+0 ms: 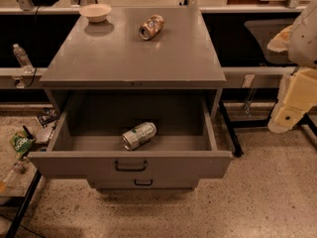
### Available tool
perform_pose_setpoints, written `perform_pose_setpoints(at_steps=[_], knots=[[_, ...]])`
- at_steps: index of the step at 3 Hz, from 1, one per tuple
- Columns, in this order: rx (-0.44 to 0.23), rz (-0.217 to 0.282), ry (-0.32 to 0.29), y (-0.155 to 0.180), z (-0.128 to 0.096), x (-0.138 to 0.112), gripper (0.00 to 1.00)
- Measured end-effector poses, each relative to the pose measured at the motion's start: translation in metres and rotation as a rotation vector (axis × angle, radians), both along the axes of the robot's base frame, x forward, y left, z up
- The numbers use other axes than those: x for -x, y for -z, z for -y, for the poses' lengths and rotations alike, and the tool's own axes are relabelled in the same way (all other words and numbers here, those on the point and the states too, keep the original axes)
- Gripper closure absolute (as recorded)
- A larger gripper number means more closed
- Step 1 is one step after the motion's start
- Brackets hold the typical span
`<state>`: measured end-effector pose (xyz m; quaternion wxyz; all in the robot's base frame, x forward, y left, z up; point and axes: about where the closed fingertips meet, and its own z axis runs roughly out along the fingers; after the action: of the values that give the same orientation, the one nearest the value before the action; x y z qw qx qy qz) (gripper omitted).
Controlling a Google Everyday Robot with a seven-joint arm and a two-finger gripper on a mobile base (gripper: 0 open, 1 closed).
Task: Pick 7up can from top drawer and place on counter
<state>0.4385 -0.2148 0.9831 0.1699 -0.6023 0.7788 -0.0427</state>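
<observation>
The 7up can [139,135], silvery-white with green markings, lies on its side in the open top drawer [130,163], near the drawer's front and middle. The drawer is pulled out, and its dark bar handle faces me. The counter [129,58] is the flat grey top of the cabinet above it. My arm's cream-coloured parts hang at the right edge of the view, with the gripper [285,115] to the right of the drawer. It is well apart from the can and above floor level.
A brown-orange can [151,27] lies on its side at the back of the counter, and a white bowl [95,11] stands at the back left. The lower drawer front [143,182] is closed. A water bottle [21,56] and a green bag [21,143] are at the left. A dark table leg [230,133] stands to the right of the cabinet.
</observation>
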Motion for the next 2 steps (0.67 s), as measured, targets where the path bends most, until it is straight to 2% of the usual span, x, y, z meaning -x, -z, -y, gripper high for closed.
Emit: perform_pose_setpoints(at_steps=[1, 2], knots=[[0.000, 0.000, 0.000, 0.000, 0.000, 0.000, 0.00], [-0.066, 0.024, -0.035, 0.016, -0.021, -0.018, 0.00]])
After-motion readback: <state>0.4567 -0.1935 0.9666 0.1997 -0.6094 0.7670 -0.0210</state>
